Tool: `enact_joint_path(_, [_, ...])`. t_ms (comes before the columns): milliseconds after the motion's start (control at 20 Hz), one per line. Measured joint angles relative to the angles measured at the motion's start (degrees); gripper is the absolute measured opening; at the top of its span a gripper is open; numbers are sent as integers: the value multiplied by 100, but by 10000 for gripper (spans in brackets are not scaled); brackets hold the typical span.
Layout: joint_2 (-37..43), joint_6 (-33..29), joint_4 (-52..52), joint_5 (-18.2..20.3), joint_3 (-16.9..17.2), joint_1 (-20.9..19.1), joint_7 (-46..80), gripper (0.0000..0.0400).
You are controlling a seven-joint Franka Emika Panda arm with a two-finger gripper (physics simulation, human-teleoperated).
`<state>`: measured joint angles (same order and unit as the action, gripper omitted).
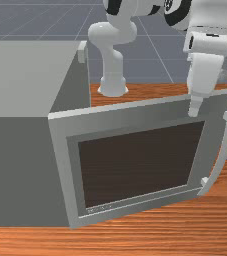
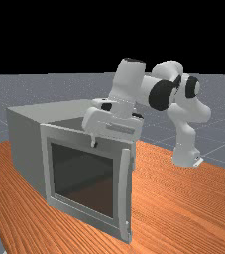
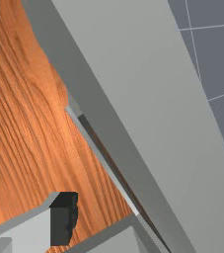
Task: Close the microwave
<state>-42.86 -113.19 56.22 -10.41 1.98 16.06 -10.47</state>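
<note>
The grey microwave (image 1: 20, 170) has its door (image 1: 212, 125) swung out from the body. In the front view, my gripper (image 1: 194, 111) is at the door's upper edge, toward the handle side, with a fingertip over the outer face. The far view has the gripper (image 2: 94, 141) at the top edge of the door (image 2: 82, 211). In the wrist view, the gripper stands open; one finger's dark pad (image 3: 61, 220) faces a grey surface across a gap. The other fingertip is hidden.
A long curved handle (image 1: 226, 147) runs down the door's free side. The microwave's grey body (image 2: 25, 144) is behind the door in the far view. Wooden table (image 2: 183, 208) extends around it.
</note>
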Motion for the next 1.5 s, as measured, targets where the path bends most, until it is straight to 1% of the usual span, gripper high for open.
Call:
enact_joint_path(150, [-78, -144, -80, 66, -32, -38, -14, 400])
enact_joint_path(250, [-32, -714, 145, 58, -33, -55, 57, 400])
enact_joint_path(300, [-606, -148, -920, 173, -85, -90, -47, 400])
enact_joint_path(350, [365, -1008, 880, 80, -82, -57, 118, 400])
enact_joint_path(400, [796, -1552, 1660, -61, -17, 6, 279, 400])
enact_joint_path(650, [1891, -1971, 3287, -252, -6, 37, 497, 400])
enact_joint_path(700, [1864, -2018, 3247, -238, -33, 23, 482, 400])
enact_joint_path(750, [1845, -2327, 3313, -308, -24, 24, 543, 400])
enact_joint_path(850, [1788, -3306, 3536, -526, 58, 60, 831, 400])
enact_joint_path(900, [2313, -3608, 4382, -754, 155, 171, 1097, 400])
enact_joint_path(950, [2794, -3876, 5064, -1144, 271, 232, 1424, 400])
enact_joint_path(1000, [3172, -3821, 5490, -1288, 297, 225, 1501, 400])
enact_joint_path(1050, [3361, -3494, 5601, -1321, 258, 223, 1364, 400])
enact_joint_path(1150, [3762, -3401, 6014, -1601, 265, 257, 1334, 400])
enact_joint_path(1200, [4190, -4555, 6850, -1715, 442, 207, 773, 400])
enact_joint_path(1250, [4702, -4617, 7290, -1682, 592, 505, 665, 400])
enact_joint_path(1300, [5175, -4581, 7769, -2096, 605, 562, 1092, 400])
enact_joint_path(1350, [5680, -4504, 8241, -2358, 568, 594, 1378, 400])
enact_joint_path(1400, [6034, -4371, 8529, -2578, 405, 516, 1798, 400])
enact_joint_path(1450, [5849, -3672, 8130, -2368, 113, 520, 2222, 400])
enact_joint_path(1500, [5616, -3338, 7835, -2979, -406, 356, 3534, 400])
